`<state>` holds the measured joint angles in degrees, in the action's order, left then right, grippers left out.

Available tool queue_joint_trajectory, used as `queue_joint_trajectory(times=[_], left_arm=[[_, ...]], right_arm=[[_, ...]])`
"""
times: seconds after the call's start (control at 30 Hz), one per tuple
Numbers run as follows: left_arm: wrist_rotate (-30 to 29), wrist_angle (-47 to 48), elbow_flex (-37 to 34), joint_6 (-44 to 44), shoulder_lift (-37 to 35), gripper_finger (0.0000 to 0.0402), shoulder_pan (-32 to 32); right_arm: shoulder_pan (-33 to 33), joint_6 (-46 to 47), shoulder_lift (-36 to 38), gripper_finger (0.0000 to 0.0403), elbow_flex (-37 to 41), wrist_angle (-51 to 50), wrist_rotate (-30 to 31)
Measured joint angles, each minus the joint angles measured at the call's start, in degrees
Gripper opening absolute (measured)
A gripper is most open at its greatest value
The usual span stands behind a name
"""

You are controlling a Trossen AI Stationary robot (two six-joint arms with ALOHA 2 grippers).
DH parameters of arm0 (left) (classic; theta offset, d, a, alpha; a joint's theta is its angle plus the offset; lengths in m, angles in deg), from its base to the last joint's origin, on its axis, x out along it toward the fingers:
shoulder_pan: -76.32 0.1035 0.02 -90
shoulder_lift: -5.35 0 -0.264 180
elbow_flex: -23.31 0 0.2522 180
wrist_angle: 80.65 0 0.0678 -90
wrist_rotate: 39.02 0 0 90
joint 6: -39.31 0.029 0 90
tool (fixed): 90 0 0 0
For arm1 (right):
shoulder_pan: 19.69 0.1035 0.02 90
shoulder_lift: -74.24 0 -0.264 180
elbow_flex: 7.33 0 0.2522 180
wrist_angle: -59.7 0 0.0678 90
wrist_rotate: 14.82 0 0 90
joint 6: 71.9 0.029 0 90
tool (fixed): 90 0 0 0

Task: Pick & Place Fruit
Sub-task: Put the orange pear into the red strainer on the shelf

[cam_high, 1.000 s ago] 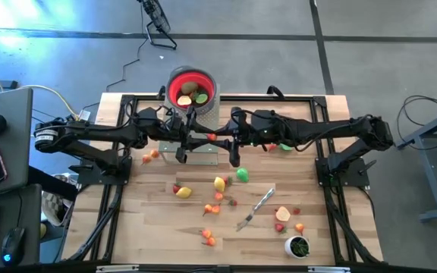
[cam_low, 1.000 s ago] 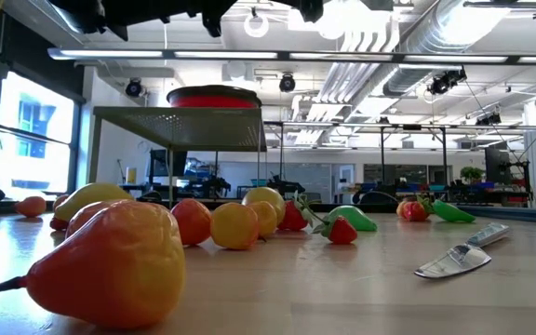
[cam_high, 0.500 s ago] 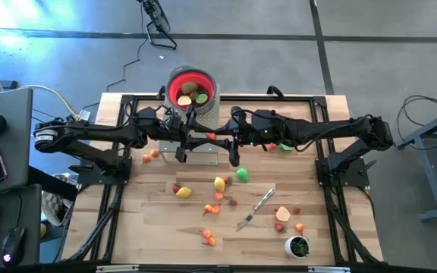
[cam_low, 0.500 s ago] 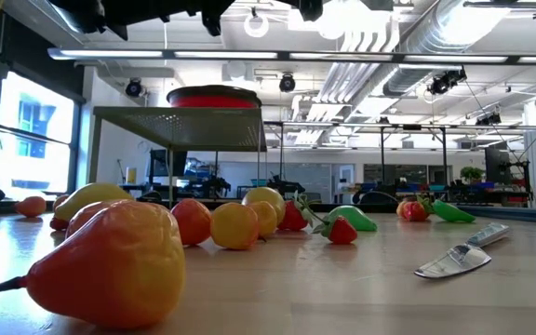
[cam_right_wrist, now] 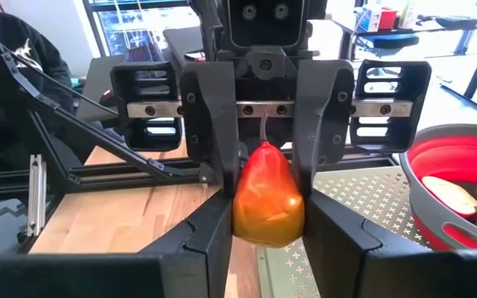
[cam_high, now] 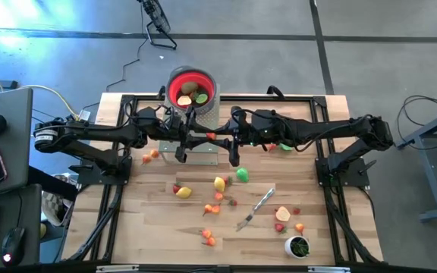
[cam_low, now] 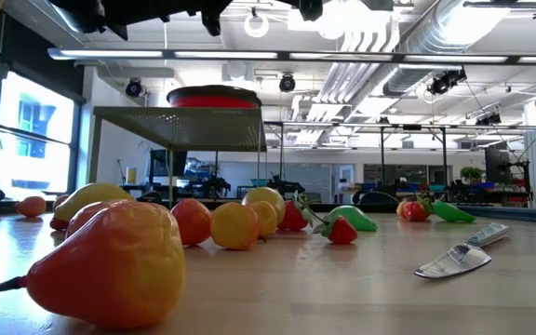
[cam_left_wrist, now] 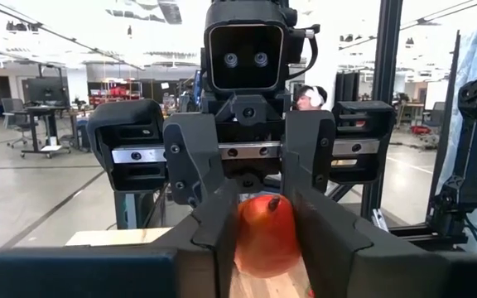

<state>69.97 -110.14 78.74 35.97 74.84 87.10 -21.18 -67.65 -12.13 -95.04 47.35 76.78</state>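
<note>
Your two arms meet nose to nose above the table's (cam_high: 309,235) far middle, and both grippers are clamped on the same red-orange pear (cam_high: 212,137): the left gripper (cam_high: 201,139) pinches it from one side, the right gripper (cam_high: 220,138) from the other, so neither has free room toward the other. Right behind the handover sits the perforated metal stand (cam_high: 203,152) carrying the red bowl (cam_high: 191,86), which already has a few fruit pieces in it. The near half of the wooden table is the open ground, but it is strewn with fruit (cam_high: 219,183), a silver knife (cam_high: 256,208) and a small white cup (cam_high: 297,246) near the right front corner. Black frame rails (cam_high: 106,205) run along both side edges. Beyond the table lies an open workshop with a person seated behind the frame posts (cam_left_wrist: 309,96).
</note>
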Motion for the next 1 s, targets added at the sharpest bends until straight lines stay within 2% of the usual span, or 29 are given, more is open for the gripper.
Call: queue_joint_trajectory(times=[0.17,0.53,0.67,1.0], left_arm=[[0.0,0.0,0.0,0.0,0.0,0.0079,0.0],[0.0,-0.3,0.0,0.0,0.0,0.0084,0.0],[0.2,-0.3,0.0,0.0,0.0,0.0084,0.0],[-0.1,-0.1,0.0,0.0,0.1,0.0084,0.1]], right_arm=[[0.0,0.0,0.0,0.0123,0.0,0.0,0.0],[0.0,-1.5,0.1,0.0129,0.0,0.1,-0.2],[0.0,-2.2,0.1,0.0160,0.0,-0.1,-1.6],[0.0,-0.9,0.1,0.0266,0.0,-0.7,-3.3]])
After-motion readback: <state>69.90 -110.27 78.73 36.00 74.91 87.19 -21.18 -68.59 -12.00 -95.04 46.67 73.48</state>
